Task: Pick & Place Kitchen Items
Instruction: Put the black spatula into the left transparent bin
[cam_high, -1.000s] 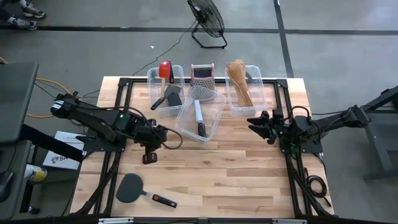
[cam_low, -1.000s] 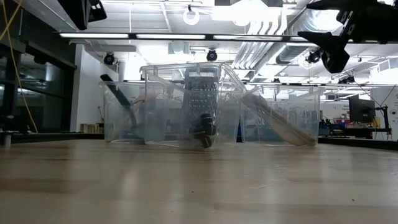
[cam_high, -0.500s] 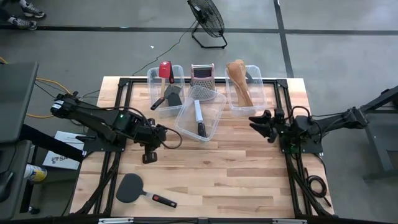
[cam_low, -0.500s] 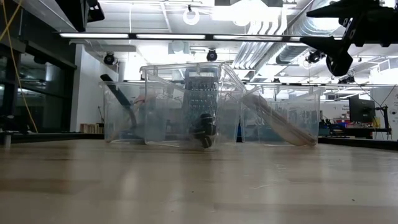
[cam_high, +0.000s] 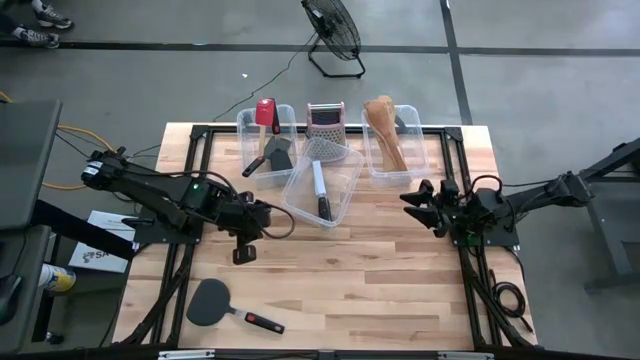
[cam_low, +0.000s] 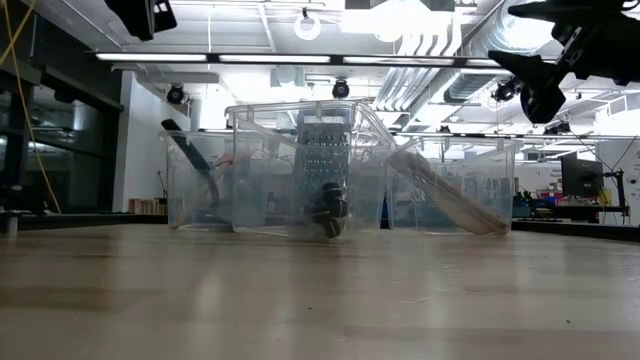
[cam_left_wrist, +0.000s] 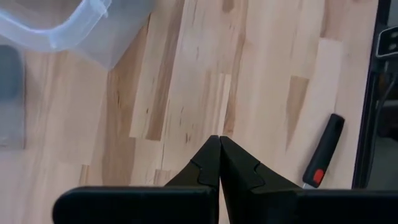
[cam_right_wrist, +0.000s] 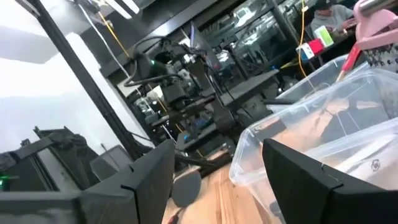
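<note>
A black flat spatula (cam_high: 210, 302) lies flat on the table near the front left. Its handle (cam_left_wrist: 323, 149), which carries a red mark, points toward the table's right. My left gripper (cam_high: 243, 252) (cam_left_wrist: 219, 138) is shut and empty. It points down over bare wood, above and on the far side of the spatula. My right gripper (cam_high: 418, 208) (cam_right_wrist: 214, 180) is open and empty. It hangs in the air near the table's right side (cam_low: 535, 75) and faces the bins.
Three clear bins stand at the back. The left bin (cam_high: 268, 145) holds a red and a black spatula. The tilted middle bin (cam_high: 335, 190) holds a knife (cam_high: 320, 190). The right bin (cam_high: 392, 145) holds wooden spoons. A steel grater (cam_high: 324, 120) stands behind them.
Both grippers have shifted a little toward the table's right edge. The right gripper has also turned slightly. Nothing on the table has moved.
</note>
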